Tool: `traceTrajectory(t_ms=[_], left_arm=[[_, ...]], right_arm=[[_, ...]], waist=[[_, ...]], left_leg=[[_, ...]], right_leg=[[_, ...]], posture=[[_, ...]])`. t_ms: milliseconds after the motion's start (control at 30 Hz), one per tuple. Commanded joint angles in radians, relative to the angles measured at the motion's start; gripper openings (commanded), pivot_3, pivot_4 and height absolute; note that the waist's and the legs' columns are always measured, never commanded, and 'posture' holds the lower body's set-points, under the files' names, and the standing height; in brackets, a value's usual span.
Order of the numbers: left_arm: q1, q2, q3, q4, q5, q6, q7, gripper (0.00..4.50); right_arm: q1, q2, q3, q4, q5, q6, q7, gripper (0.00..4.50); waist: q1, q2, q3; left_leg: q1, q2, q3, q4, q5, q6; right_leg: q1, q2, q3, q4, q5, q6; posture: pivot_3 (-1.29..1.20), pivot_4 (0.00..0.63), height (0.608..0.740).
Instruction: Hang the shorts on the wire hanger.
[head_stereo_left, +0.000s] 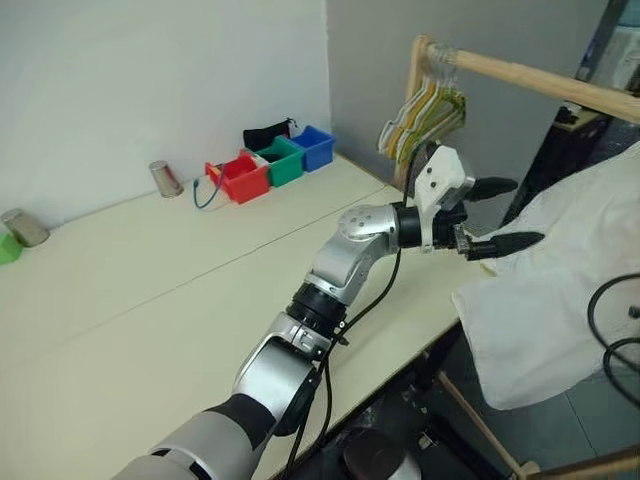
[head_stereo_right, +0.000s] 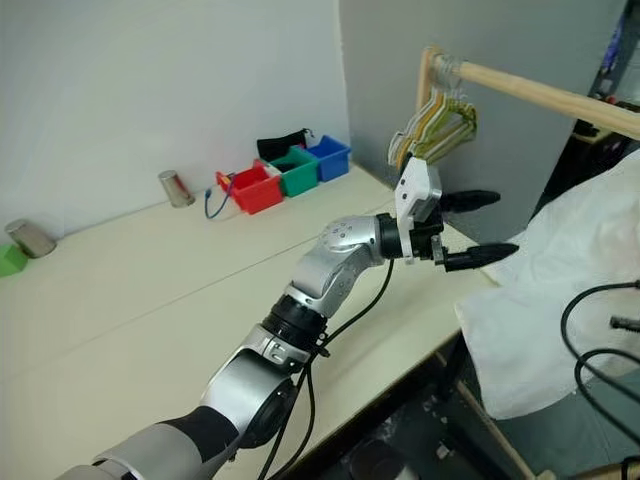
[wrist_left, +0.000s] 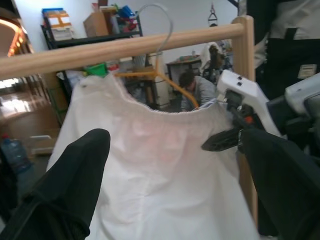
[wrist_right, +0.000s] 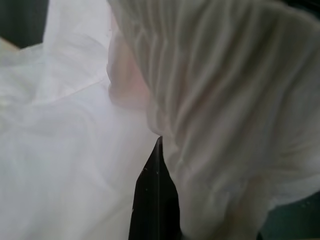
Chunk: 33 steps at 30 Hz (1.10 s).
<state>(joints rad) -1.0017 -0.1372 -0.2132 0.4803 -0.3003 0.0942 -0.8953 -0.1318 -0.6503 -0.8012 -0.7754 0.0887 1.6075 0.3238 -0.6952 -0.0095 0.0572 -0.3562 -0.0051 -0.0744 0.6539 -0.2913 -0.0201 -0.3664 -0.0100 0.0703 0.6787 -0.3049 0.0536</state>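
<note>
My left gripper (head_stereo_left: 500, 215) hangs past the table's (head_stereo_left: 150, 300) far right corner, fingers (head_stereo_left: 497, 185) spread wide w/ nothing between them, pointing right toward the shorts (head_stereo_left: 560, 290). The shorts hang as a big white sheet at the right of the scene, off the table edge, top edge up near the wooden rail (head_stereo_left: 540, 80). My lower fingertip sits just beside the cloth's left edge; can't tell if it touches.

My right gripper (wrist_right: 155, 195) is pressed together on the shorts: in the right wrist view its black fingers show as one closed wedge, the gathered waistband bunched around it. From the left wrist view that same gripper (wrist_left: 225, 140) pinches the waistband's corner, holding the shorts up in front of the rail. A faint pink mark shows on the fabric there.

The wire hanger (wrist_left: 165, 75) hangs from the rail by its hook, one end already inside the shorts' waistband. A bunch of other hangers (head_stereo_left: 425, 115) hangs at the rail's left end, by the upright post.

On the table's far side: red (head_stereo_left: 240, 178), green (head_stereo_left: 282, 160) and blue (head_stereo_left: 315, 146) bins in a row near the wall, a metal can (head_stereo_left: 165, 178) to their left, another can (head_stereo_left: 24, 227) at far left.
</note>
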Motion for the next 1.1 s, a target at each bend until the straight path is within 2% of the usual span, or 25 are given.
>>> traceTrajectory(t_ms=[33, 200, 367, 600, 967, 1033, 1100], left_arm=[[-0.054, -0.061, 0.040, 0.034, 0.013, -0.068, 0.081, 4.47], [-0.075, -0.067, 0.044, 0.064, 0.026, -0.107, 0.132, 4.47], [-0.064, -0.058, 0.023, 0.054, 0.044, -0.121, 0.143, 4.47], [-0.050, -0.042, 0.010, 0.033, 0.049, -0.125, 0.125, 4.47], [-0.061, -0.035, 0.022, 0.049, 0.053, -0.128, 0.129, 4.47], [-0.063, -0.032, 0.024, 0.051, 0.052, -0.128, 0.129, 4.50], [-0.066, -0.031, 0.026, 0.055, 0.052, -0.129, 0.129, 4.50]], right_arm=[[-0.069, -0.053, -0.012, 0.072, -0.009, 0.007, -0.028, 0.00], [-0.123, -0.086, 0.000, 0.162, 0.015, 0.007, -0.039, 0.00], [-0.147, -0.084, -0.020, 0.243, 0.042, 0.007, -0.038, 0.00], [-0.191, -0.014, -0.087, 0.310, 0.081, 0.007, -0.087, 0.00], [-0.179, -0.014, -0.105, 0.343, 0.170, 0.007, -0.160, 0.00], [-0.177, -0.018, -0.107, 0.343, 0.185, 0.007, -0.169, 0.53], [-0.176, -0.024, -0.106, 0.346, 0.202, 0.007, -0.178, 0.85]], waist=[[-0.010, 0.000, 0.000], [-0.014, -0.001, 0.001], [-0.011, -0.001, 0.000], [-0.001, 0.000, 0.000], [0.008, 0.000, 0.000], [0.008, 0.000, 0.000], [0.009, 0.000, 0.000]], left_leg=[[0.001, -0.001, 0.001, 0.000, -0.002, 0.003], [0.012, -0.003, 0.003, -0.006, -0.003, 0.004], [0.013, -0.006, 0.003, -0.006, -0.003, 0.004], [0.013, -0.008, 0.002, -0.006, -0.003, 0.004], [0.014, -0.011, 0.000, -0.006, -0.003, 0.004], [0.014, -0.013, -0.001, -0.006, -0.003, 0.004], [0.014, -0.016, -0.001, -0.006, -0.003, 0.004]], right_leg=[[0.001, -0.001, 0.001, 0.000, -0.001, 0.001], [0.012, -0.011, 0.001, -0.003, -0.005, 0.008], [0.016, -0.015, 0.001, -0.008, -0.005, 0.010], [0.017, -0.017, 0.001, -0.008, -0.005, 0.012], [0.023, -0.020, 0.000, -0.015, -0.004, 0.016], [0.024, -0.023, 0.000, -0.016, -0.004, 0.017], [0.024, -0.026, 0.000, -0.016, -0.004, 0.020]], posture=[[-0.67, 0.011, 0.740], [-0.66, 0.003, 0.740], [-0.64, 0.001, 0.740], [-0.63, 0.004, 0.740], [-0.62, 0.009, 0.740], [-0.62, 0.010, 0.740], [-0.62, 0.011, 0.740]])
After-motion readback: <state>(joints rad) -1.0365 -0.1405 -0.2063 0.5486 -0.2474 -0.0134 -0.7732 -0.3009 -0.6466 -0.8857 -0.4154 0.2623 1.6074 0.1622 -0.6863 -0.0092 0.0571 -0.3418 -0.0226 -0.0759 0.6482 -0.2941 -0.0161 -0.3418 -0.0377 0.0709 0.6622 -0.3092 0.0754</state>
